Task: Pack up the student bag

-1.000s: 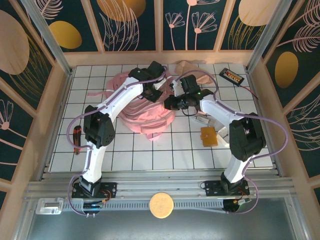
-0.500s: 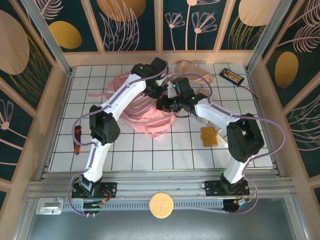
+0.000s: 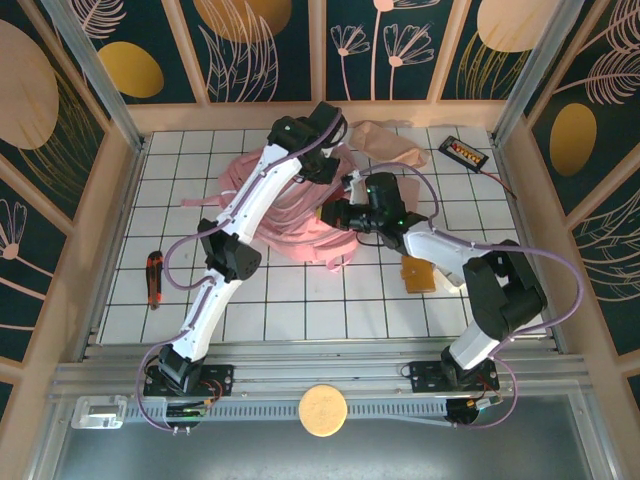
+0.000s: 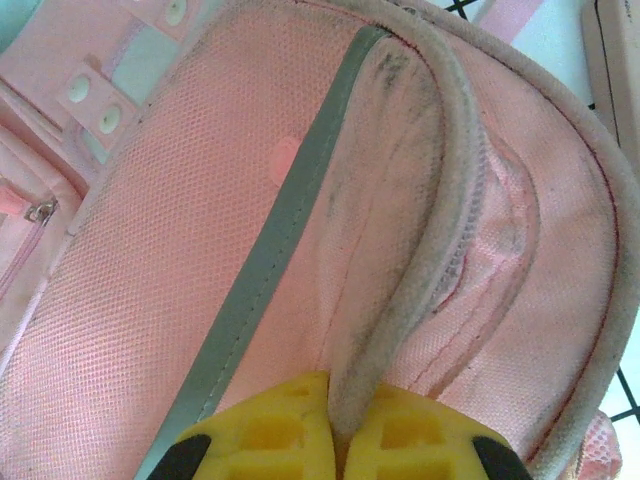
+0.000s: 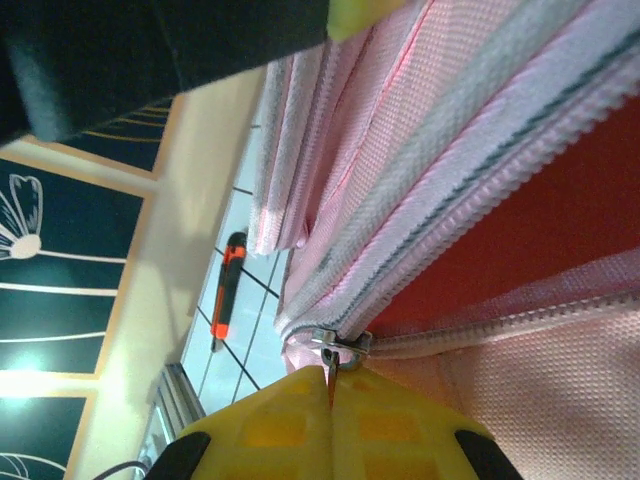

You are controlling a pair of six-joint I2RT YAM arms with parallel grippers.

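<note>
The student bag (image 3: 300, 228), a large pale-pink backpack, lies at the back middle of the tiled table. My left gripper (image 3: 322, 168) reaches over its far side. In the left wrist view its yellow fingers (image 4: 262, 440) are shut on the bag's padded grey-pink trim (image 4: 420, 250). My right gripper (image 3: 331, 215) is at the bag's right side. In the right wrist view it (image 5: 330, 395) is shut on the metal zipper pull (image 5: 330, 352), beside a partly open zip with red lining (image 5: 540, 240) showing.
An orange and black box cutter (image 3: 153, 278) lies at the left, also seen in the right wrist view (image 5: 226, 288). A tan wallet-like item (image 3: 418, 272) lies right of the bag. A beige pouch (image 3: 390, 142) and a black case (image 3: 465, 152) sit at the back right.
The left arm has stretched further toward the back right, still holding the bag's trim, and the bag has shifted with it. The right gripper has stayed on the zipper, moving a little.
</note>
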